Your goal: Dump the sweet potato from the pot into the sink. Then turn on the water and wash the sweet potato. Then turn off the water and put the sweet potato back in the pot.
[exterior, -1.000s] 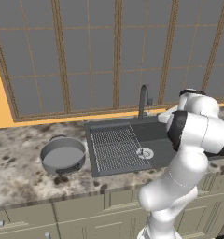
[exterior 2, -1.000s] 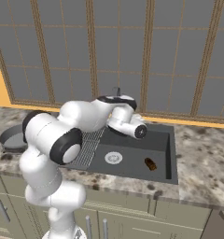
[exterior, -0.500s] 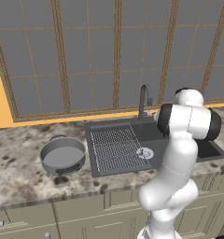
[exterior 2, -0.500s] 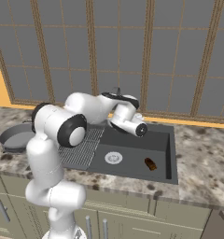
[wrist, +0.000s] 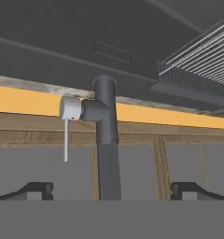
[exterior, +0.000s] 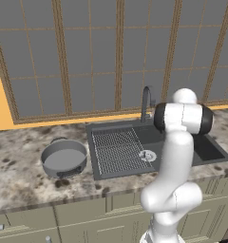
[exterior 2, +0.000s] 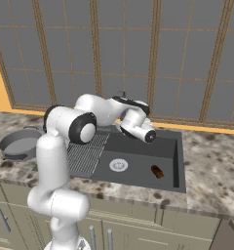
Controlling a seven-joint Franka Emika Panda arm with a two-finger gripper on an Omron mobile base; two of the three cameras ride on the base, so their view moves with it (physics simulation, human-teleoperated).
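Wide-spread fingers [wrist: 111, 190] face the slim dark grey gooseneck faucet [wrist: 107, 140]; the small brown-orange sweet potato [exterior 2: 157, 171] lies in the dark grey sink [exterior 2: 177, 161], well below and right.

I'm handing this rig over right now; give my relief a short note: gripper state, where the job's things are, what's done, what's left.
Gripper: open, holding nothing, fingers either side of the faucet, its side lever not touched.
Sweet potato: lying in the sink, right of the round drain.
Pot: empty, upright on the counter left of the sink.
Done: sweet potato dumped into the sink.
Left: no water flowing yet. Turn it on, wash the sweet potato, turn it off, return it to the pot.
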